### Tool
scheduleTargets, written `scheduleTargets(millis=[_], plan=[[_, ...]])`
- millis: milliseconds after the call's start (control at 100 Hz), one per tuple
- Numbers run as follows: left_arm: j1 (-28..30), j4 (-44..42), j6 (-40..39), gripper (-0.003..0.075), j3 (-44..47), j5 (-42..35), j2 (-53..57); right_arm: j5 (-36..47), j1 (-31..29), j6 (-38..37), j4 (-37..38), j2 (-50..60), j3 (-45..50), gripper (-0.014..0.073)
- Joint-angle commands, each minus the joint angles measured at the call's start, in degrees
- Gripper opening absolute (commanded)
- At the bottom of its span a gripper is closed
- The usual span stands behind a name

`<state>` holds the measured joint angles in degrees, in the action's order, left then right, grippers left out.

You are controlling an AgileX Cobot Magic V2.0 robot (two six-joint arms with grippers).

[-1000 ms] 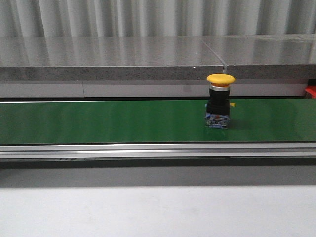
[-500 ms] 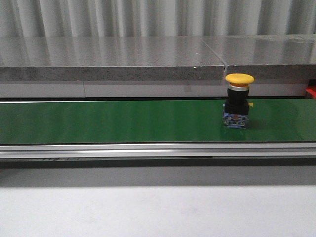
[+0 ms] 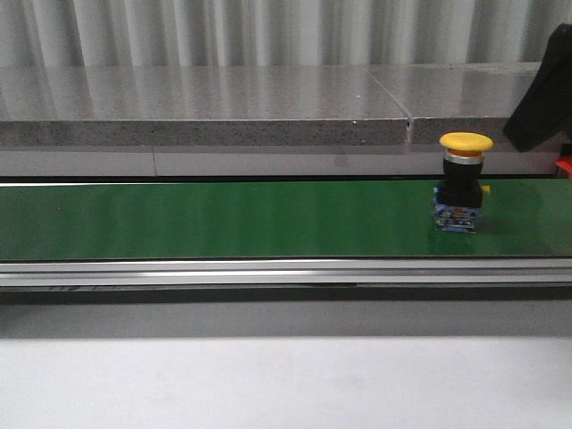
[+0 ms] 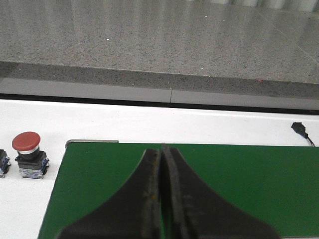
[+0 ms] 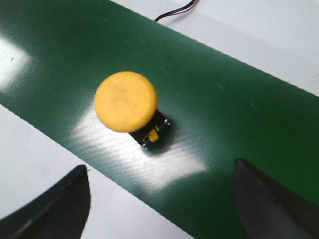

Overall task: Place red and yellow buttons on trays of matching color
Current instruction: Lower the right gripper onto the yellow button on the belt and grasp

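A yellow button (image 3: 465, 181) with a mushroom cap on a black and blue base stands upright on the green belt (image 3: 223, 219), toward its right end. Above it hovers my right gripper (image 5: 160, 167), open, fingers wide apart and holding nothing; the yellow button (image 5: 125, 102) lies ahead of the fingertips, not between them. In the front view only a dark part of the right arm (image 3: 543, 89) shows. My left gripper (image 4: 162, 149) is shut and empty over the belt's end. A red button (image 4: 27, 154) stands on the white surface beside that end. No trays are in view.
A grey stone ledge (image 3: 206, 103) runs behind the belt, and an aluminium rail (image 3: 268, 271) runs along its front. A sliver of something red (image 3: 563, 166) shows at the right edge. Part of another button (image 4: 2, 164) and a black cable plug (image 4: 299, 127) lie on the white surface.
The yellow button has travelled to the right along the belt. The right arm has come into the front view at the upper right.
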<state>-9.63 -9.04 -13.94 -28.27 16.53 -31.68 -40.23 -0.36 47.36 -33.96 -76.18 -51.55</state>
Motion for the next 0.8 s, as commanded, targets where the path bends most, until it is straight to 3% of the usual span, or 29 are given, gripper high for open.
scheduleTargets(millis=[0,430,500,670,790], plan=[[-0.4,-0.1,-0.2,-0.0021,-1.5,-4.0,0.0,3.2,1.2,0.5,-1.0,-0.6,-1.3,0.0581],[-0.4,-0.1,-0.2,-0.0021,-1.5,-4.0,0.0,15.0,5.8,0.5,-1.1,-6.5,-1.4,0.0571],[-0.4,-0.1,-0.2,-0.0021,-1.5,-4.0,0.0,15.0,5.8,0.5,-1.1,-6.9,-1.4,0.05],[-0.4,-0.1,-0.2,-0.0021,-1.5,-4.0,0.0,14.3,5.8,-0.1,-1.5,-7.1,-1.4,0.0188],[-0.4,-0.1,-0.2,-0.0021,-1.5,-4.0,0.0,14.0,5.8,-0.3,-2.4,-6.7,-1.4,0.0166]])
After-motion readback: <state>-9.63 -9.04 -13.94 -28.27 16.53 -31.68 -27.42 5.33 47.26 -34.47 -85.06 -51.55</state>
